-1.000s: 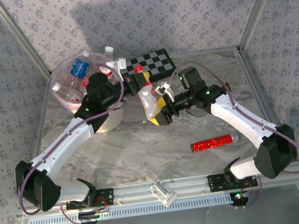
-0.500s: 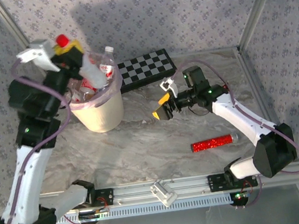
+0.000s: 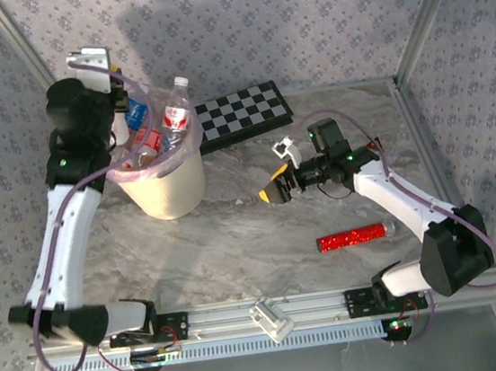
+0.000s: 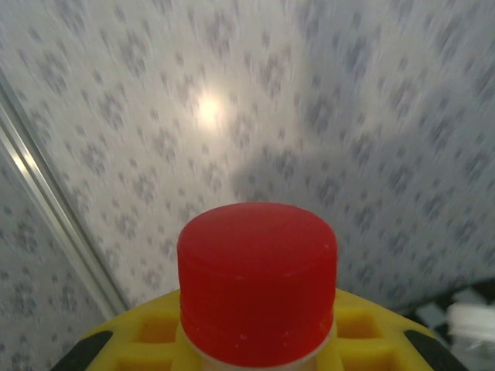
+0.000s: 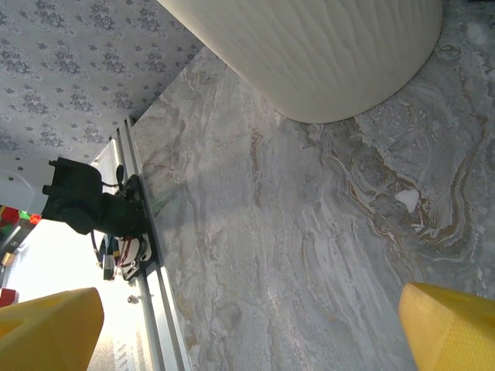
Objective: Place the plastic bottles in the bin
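One red-capped bottle [image 4: 257,286] clenched at the neck in left claw [image 4: 257,349], up above bin [image 3: 173,193] at its far-left rim. More bottles [image 3: 172,119] piled inside bin. Likely light, thin-walled, slick, dents if squeezed mid-body, so the stiff neck is the best hold. Left arm reared tall left of bin, wrist bent in over the rim, claw facing the wall. Right arm low, elbow bent, right of bin, right claw [image 3: 278,173] released and empty over table [image 3: 237,241].

Bright light, soft shadows, motion blur
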